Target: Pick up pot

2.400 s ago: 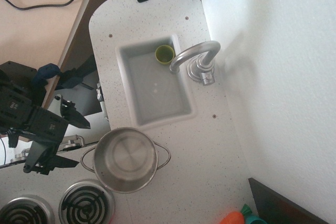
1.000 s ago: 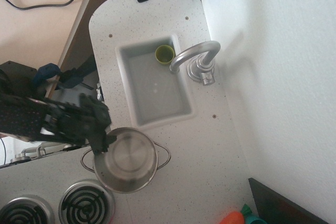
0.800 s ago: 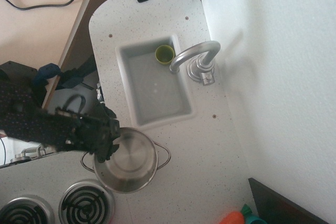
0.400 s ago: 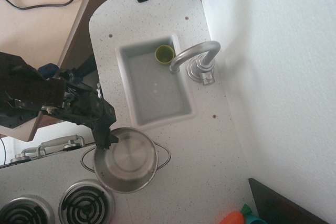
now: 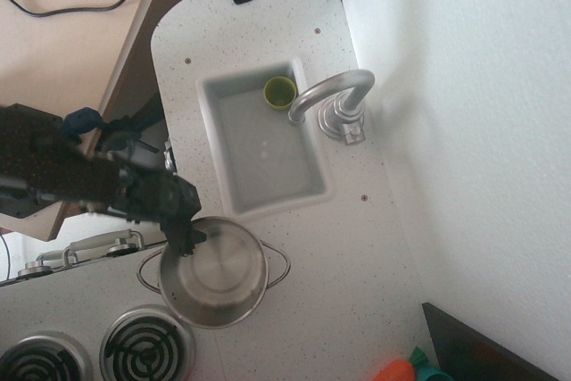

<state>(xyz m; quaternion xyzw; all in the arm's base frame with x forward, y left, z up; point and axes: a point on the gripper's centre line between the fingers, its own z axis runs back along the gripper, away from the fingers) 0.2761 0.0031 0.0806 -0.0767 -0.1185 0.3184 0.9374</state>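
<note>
The pot (image 5: 219, 272) is a shiny round steel pot with two thin loop handles. It stands upright on the speckled counter, just below the sink and above a stove burner. My gripper (image 5: 186, 240) comes in from the left on a black arm, with its fingertips at the pot's upper-left rim. The fingers appear to sit on either side of the rim, but their gap is hidden by the dark arm. The pot rests on the counter.
A sink (image 5: 207, 88) holds a small yellow-green cup (image 5: 280, 91) at its far corner, beside a silver faucet (image 5: 332, 97). Two stove burners (image 5: 147, 346) lie at the bottom left. An orange toy (image 5: 399, 370) and a dark object (image 5: 486, 352) sit at the bottom right. A white wall runs along the right.
My arm swung in from the left and brought the gripper down to the pot's upper-left rim. In the last half second it settled slightly. The pot has not moved.
</note>
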